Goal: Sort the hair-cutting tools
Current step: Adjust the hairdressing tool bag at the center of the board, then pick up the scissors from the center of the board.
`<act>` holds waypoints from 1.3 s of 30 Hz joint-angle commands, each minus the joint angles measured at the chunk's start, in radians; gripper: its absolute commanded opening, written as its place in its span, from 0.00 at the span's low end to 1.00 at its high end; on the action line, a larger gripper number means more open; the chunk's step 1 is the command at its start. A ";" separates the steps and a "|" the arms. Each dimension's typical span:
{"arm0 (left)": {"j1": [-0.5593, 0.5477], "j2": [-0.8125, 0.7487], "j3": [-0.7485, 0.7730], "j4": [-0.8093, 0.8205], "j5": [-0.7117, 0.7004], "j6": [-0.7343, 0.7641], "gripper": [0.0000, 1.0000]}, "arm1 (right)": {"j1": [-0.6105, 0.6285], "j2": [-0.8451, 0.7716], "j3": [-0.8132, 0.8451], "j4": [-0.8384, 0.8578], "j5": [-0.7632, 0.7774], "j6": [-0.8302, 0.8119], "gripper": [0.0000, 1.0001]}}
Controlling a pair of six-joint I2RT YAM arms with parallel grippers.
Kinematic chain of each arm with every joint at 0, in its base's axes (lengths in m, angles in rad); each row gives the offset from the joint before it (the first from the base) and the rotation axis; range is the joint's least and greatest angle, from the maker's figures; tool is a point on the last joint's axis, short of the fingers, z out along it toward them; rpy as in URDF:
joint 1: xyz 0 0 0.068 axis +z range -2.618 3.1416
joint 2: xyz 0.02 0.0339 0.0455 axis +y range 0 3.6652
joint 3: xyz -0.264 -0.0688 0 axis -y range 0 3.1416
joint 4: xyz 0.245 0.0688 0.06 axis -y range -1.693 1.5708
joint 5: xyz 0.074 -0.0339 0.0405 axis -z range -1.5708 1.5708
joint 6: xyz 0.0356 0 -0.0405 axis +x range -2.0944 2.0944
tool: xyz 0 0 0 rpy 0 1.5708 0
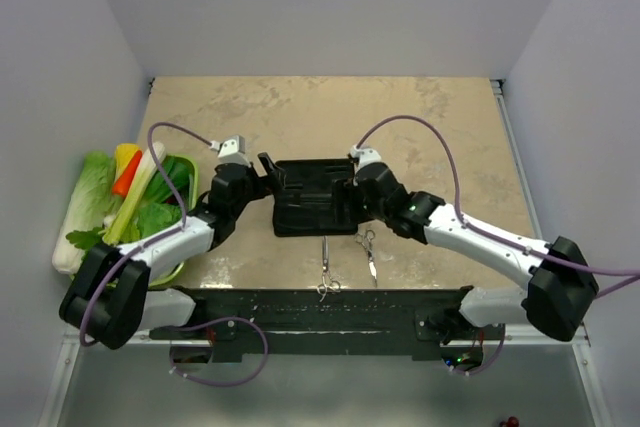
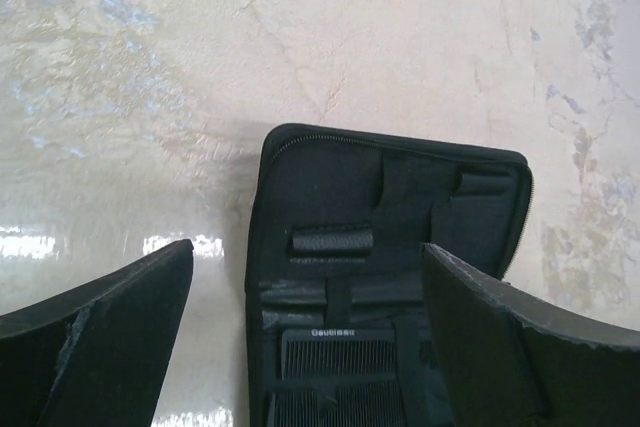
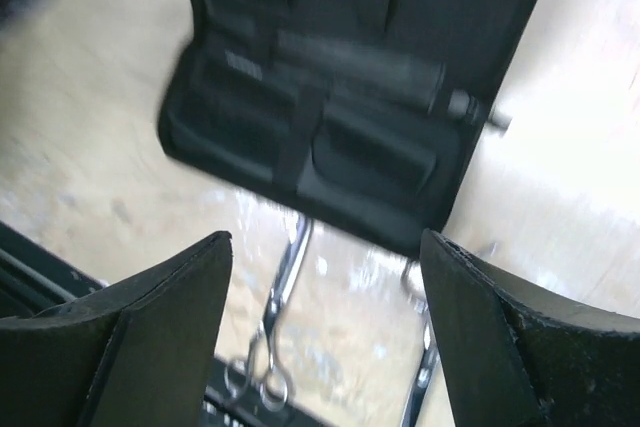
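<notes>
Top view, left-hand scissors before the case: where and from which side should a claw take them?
Probably the straight shank of the scissors, from directly above, closing across it: they lie flat, blades toward the case, rings away.

You are looking into a robot test cell, a lab, plain white walls (image 1: 330,7) beyond the left gripper (image 2: 307,247) and right gripper (image 3: 325,237), marbled tabletop (image 1: 330,107) beneath them, dark mounting rail (image 1: 330,312) behind, vegetables (image 1: 120,197) in a green basket (image 1: 172,272) to the left gripper's left.

Top view looks down from behind; wrist views, right blurry, seemingly close, share the case (image 1: 310,212).
</notes>
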State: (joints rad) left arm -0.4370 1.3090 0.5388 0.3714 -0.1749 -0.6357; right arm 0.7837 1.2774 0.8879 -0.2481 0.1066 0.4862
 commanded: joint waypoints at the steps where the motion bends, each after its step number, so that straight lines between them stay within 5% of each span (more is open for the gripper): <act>1: -0.032 -0.112 -0.056 -0.086 -0.080 -0.045 1.00 | 0.161 0.038 0.005 -0.134 0.189 0.146 0.78; 21: -0.051 -0.264 -0.138 -0.155 -0.015 -0.047 1.00 | 0.489 0.367 0.019 -0.100 0.303 0.492 0.69; 28: -0.051 -0.283 -0.158 -0.152 -0.008 -0.039 1.00 | 0.502 0.363 -0.010 -0.109 0.300 0.534 0.54; 39: -0.051 -0.295 -0.166 -0.150 0.000 -0.044 0.99 | 0.548 0.324 -0.073 -0.177 0.327 0.604 0.55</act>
State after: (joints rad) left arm -0.4812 1.0317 0.3771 0.1940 -0.1852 -0.6880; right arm 1.3067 1.5990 0.8448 -0.3470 0.4011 1.0252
